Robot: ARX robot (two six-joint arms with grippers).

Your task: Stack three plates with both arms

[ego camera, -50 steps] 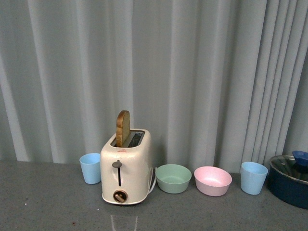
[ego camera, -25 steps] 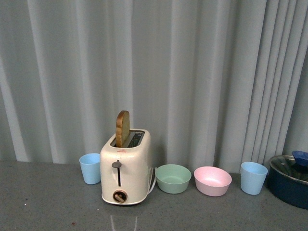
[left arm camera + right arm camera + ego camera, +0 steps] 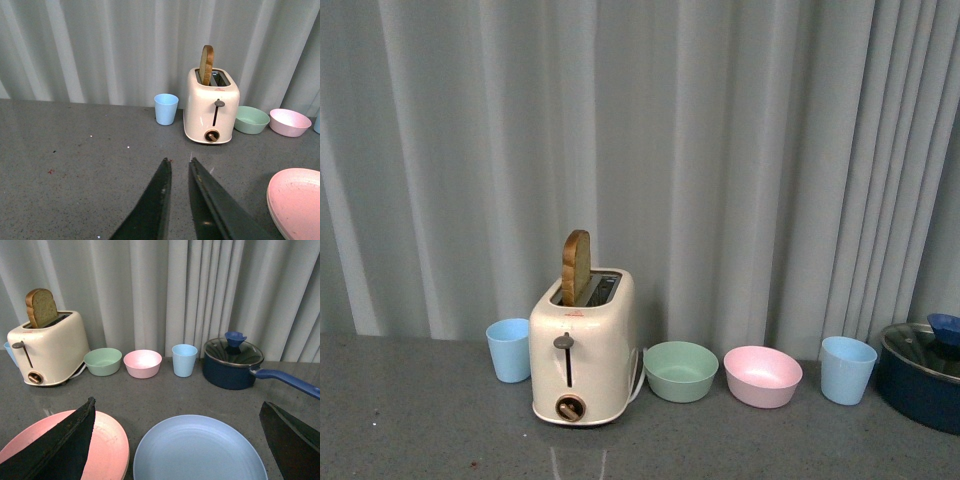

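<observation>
Left gripper nearly closed, right gripper spread wide, both empty.

The left gripper [image 3: 178, 162] pointed forward and slightly downward. Its two dark, tapering fingers [image 3: 150, 210] lay side by side with only a thin slit between them from base to tip, and nothing was caught in that slit. The right gripper [image 3: 177, 402] was held at a similar low, forward-looking angle, but its jaws stood far apart: one black finger [image 3: 60, 445] showed at one side of the right wrist view and its partner at the far side, the tips slanting inward toward each other. Nothing was held between them.
</observation>
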